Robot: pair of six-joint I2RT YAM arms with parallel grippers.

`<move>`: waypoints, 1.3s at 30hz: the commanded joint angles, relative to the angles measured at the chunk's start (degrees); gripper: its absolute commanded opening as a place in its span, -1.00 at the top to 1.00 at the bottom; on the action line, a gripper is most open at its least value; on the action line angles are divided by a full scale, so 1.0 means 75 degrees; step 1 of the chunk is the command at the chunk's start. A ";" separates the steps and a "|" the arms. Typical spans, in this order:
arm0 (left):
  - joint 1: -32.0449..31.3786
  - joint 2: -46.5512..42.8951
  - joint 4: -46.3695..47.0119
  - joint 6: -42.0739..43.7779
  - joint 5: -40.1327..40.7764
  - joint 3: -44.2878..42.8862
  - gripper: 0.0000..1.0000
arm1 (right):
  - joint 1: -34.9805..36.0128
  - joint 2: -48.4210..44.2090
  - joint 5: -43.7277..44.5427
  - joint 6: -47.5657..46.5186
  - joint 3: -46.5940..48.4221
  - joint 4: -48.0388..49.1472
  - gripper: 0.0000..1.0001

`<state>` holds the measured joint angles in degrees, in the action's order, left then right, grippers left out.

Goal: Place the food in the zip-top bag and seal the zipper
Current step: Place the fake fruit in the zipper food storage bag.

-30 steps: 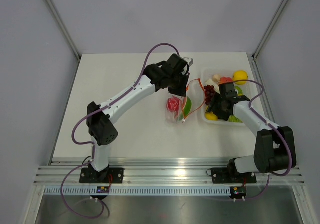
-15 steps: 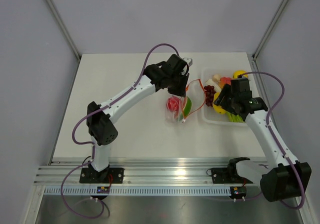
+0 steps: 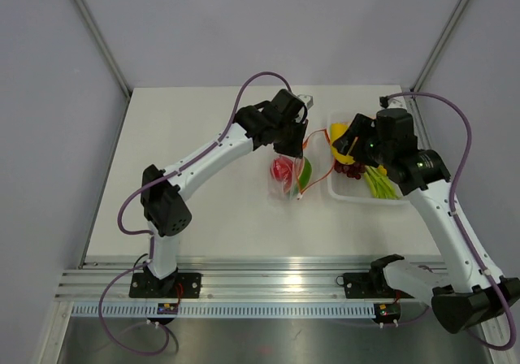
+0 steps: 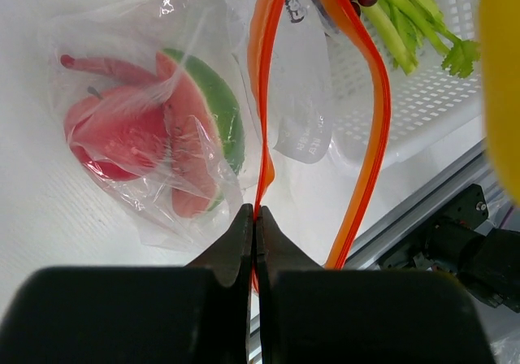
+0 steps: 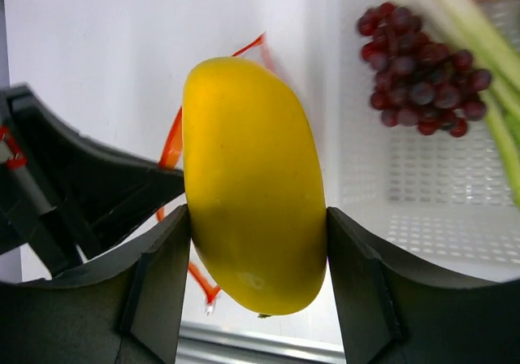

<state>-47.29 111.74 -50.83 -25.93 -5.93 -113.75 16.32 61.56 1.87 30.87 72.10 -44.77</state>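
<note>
Zip-top bag [image 4: 302, 116], crinkled clear film, holds a smooth watermelon wedge [image 4: 193, 124].

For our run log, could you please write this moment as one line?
left claw: shut on zipper, bag mouth open | right claw: gripping yellow fruit near bag mouth | bag: watermelon slice inside | tray: grapes, green stalks

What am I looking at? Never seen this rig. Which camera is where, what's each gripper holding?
It's a robot: a left arm and a right arm bolted at the near edge of a table. One picture looks down from above; the other two come from a camera on each wrist. The left gripper is shut on the orange zipper of a clear zip-top bag holding a watermelon slice. The right gripper holds a yellow toy fruit. A white tray holds grapes and green stalks.
</note>
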 commanded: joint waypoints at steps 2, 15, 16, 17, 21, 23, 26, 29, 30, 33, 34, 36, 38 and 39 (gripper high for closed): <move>0.0035 -0.0462 0.0367 -0.0117 -0.0264 0.0038 1.00 | 0.1151 0.0779 0.0699 0.0277 0.0383 0.0263 0.08; 0.0082 -0.0731 0.0449 -0.0152 -0.0322 0.0237 1.00 | 0.1282 0.1015 0.1484 0.0044 0.0582 0.0169 -0.98; 0.0082 -0.0720 0.0449 -0.0163 -0.0334 0.0238 1.00 | 0.1270 0.0910 0.1694 -0.0003 0.0606 0.0076 -0.94; 0.0082 -0.0708 0.0449 -0.0163 -0.0345 0.0238 1.00 | 0.1270 0.0886 0.1812 -0.0015 0.0641 -0.0006 -0.90; 0.0082 -0.0754 0.0484 -0.0140 -0.0334 0.0331 1.00 | 0.0768 0.0839 0.2258 0.0008 0.0595 -0.0381 -0.62; 0.0094 -0.0825 0.0484 -0.0117 -0.0322 0.0413 1.00 | 0.0334 0.0687 0.2352 -0.0026 0.0338 -0.0429 -0.46; 0.0106 -0.0965 0.0531 -0.0081 -0.0287 0.0589 1.00 | -0.0849 0.0628 0.2200 -0.0190 -0.0119 -0.0417 -0.43; 0.0117 -0.1036 0.0589 -0.0081 -0.0287 0.0729 1.00 | -0.1588 0.0791 0.2352 -0.0354 -0.0460 -0.0370 -0.52; 0.0117 -0.1047 0.0601 -0.0070 -0.0299 0.0741 1.00 | -0.1717 0.0873 0.2364 -0.0378 -0.0565 -0.0347 -0.63; 0.0117 -0.1048 0.0636 -0.0093 -0.0333 0.0765 1.00 | -0.2105 0.1294 0.2317 -0.0378 -0.0811 0.0003 -0.79; 0.0117 -0.1048 0.0625 -0.0093 -0.0334 0.0788 1.00 | -0.2476 0.1400 0.2271 -0.0413 -0.0881 0.0133 -0.81; 0.0117 -0.1059 0.0660 -0.0093 -0.0357 0.0788 1.00 | -0.2620 0.1833 0.2270 -0.0425 -0.0964 0.0379 -0.86; 0.0117 -0.1083 0.0637 -0.0058 -0.0334 0.0788 1.00 | -0.2679 0.2068 0.2375 -0.0413 -0.0953 0.0520 -0.88; 0.0129 -0.1083 0.0625 -0.0046 -0.0322 0.0788 1.00 | -0.2691 0.2243 0.2492 -0.0413 -0.0987 0.0729 -0.89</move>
<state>-46.72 107.02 -48.75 -26.83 -7.18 -107.92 -3.44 76.47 17.76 28.67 64.88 -44.05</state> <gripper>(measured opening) 0.005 0.939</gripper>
